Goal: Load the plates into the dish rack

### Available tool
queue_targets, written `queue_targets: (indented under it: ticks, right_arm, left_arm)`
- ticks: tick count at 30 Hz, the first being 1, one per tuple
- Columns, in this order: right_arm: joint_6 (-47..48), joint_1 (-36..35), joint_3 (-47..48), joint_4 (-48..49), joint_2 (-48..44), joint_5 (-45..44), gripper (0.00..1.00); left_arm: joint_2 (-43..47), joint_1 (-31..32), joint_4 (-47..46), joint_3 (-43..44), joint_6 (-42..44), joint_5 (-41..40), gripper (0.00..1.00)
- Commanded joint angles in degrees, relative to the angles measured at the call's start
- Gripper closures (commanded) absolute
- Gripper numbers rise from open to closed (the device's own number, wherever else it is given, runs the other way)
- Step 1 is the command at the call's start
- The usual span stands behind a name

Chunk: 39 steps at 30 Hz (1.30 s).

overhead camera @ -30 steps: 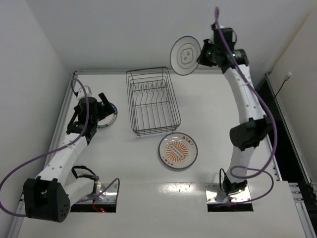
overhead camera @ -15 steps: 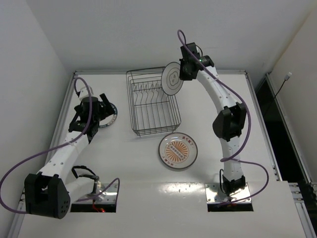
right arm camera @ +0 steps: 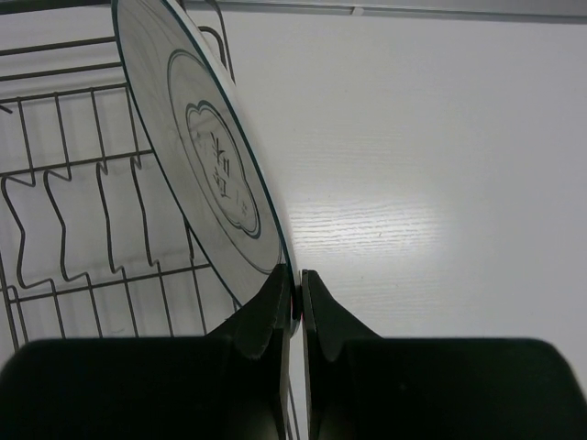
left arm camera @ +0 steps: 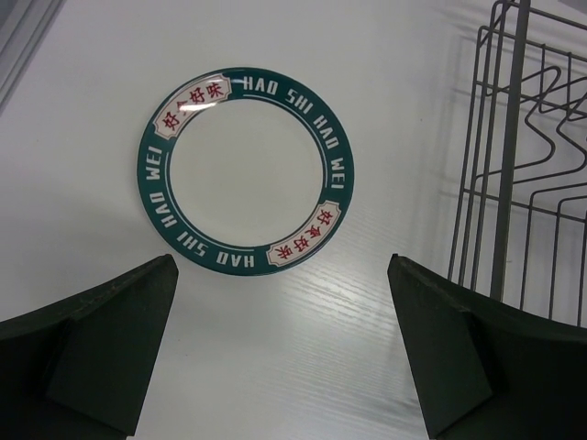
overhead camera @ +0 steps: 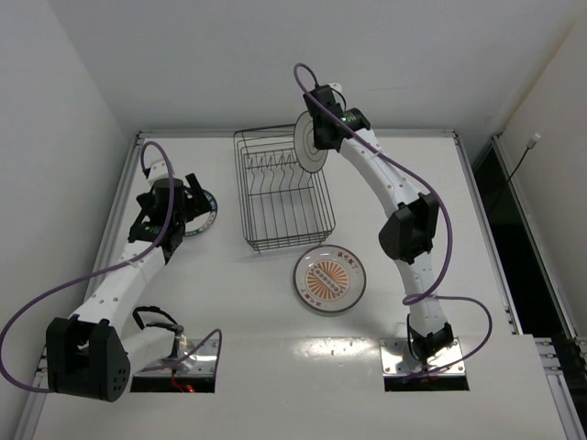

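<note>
My right gripper (overhead camera: 321,133) is shut on the rim of the white grey-rimmed plate (overhead camera: 309,147) and holds it on edge over the right rear of the dish rack (overhead camera: 280,188). In the right wrist view the plate (right arm camera: 197,156) stands tilted above the rack's tines (right arm camera: 83,211), pinched at my gripper (right arm camera: 296,289). My left gripper (overhead camera: 174,206) is open and empty, well above the teal-ringed plate (overhead camera: 204,213) lying flat on the table; that plate (left arm camera: 240,167) lies beyond my gripper (left arm camera: 280,344) in the left wrist view. The orange-centred plate (overhead camera: 329,280) lies flat in front of the rack.
The rack's left side wires (left arm camera: 514,156) stand close to the right of my left gripper. A raised rim (overhead camera: 128,192) runs along the table's left side and back. White walls enclose the table.
My right arm has swung left and down, carrying the grey-rimmed plate from high at the back right to over the rack's right rear. My left arm has barely shifted.
</note>
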<state>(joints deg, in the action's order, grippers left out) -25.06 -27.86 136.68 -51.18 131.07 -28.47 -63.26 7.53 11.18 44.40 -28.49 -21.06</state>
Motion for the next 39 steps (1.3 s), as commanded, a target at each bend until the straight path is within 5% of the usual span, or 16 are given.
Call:
queue_targets:
  ticks: [1,39]
  right_arm:
    - [-0.5,0.3,2.1,-1.1,-0.8,-3.7,1.0]
    - [-1.1,0.3,2.7,-1.4,-4.6,-7.7,1.0]
  left_arm:
    - [0.9,0.5,-0.9,2.4,1.3,-1.7,0.01]
    - [3.5,0.5,0.8,1.8,1.3,-2.4,0.01]
